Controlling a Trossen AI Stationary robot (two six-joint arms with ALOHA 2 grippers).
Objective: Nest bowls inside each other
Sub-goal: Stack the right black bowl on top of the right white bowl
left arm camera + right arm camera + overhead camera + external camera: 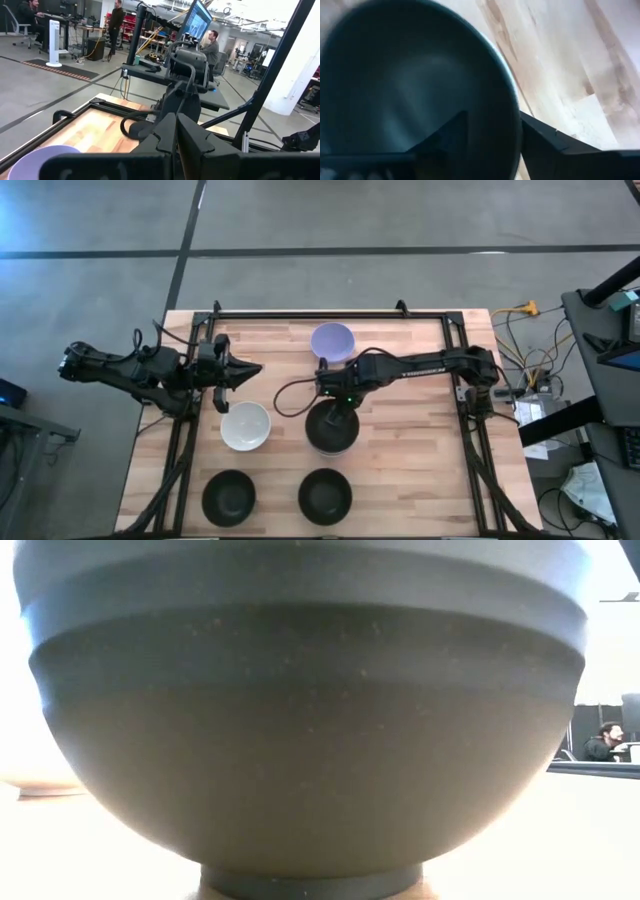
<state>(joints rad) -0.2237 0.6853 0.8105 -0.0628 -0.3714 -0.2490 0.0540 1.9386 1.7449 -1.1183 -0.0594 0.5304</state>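
Note:
A black bowl [332,432] sits mid-table, right of a white bowl [245,426]. My right gripper [335,408] is over it, partly open at its rim, which my right wrist view shows close up [493,114]. A lavender bowl [332,340] stands near the far edge, and two more black bowls [228,496] [325,494] stand near the near edge. The low view is filled by one black bowl [310,740] standing on its foot, with banded rims at its top. My left gripper [250,369] is shut and hovers left of centre. No pink bowl shows. My right gripper is astride the black bowl's rim [507,95], not gripping it. One finger [445,140] is inside the bowl and the other finger [545,145] is outside the wall. It comes from above, slanting in from the table's far right.
A black metal frame [300,313] runs along the table's far edge and down both sides. Bare wood lies to the right of the mid-table black bowl [430,450]. Beyond the table, people [212,45] stand at desks in the room.

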